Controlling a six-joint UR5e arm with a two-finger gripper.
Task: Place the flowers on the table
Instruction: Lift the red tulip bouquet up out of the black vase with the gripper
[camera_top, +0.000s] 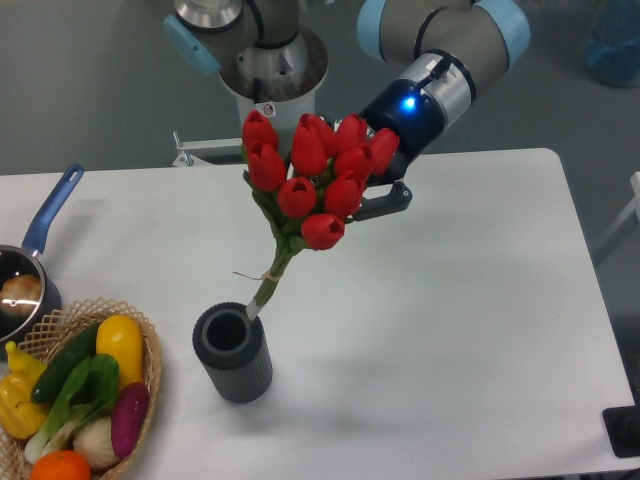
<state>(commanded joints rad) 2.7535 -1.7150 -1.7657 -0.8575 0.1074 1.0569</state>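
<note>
Pincer (372, 188) behind flowers (315, 170), grip state can't tell; stems tilt w/ ends over vase (233, 353)

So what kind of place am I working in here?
Probably a robotics lab staged as a kitchen: a white table on grey floor, the arm's pedestal base behind it, and props such as a vegetable basket and saucepan.

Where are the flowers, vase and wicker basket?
flowers (318, 170): fixed camera, on a red bud.
vase (240, 372): fixed camera, on the ribbed wall.
wicker basket (152, 372): fixed camera, on the right rim.
</note>
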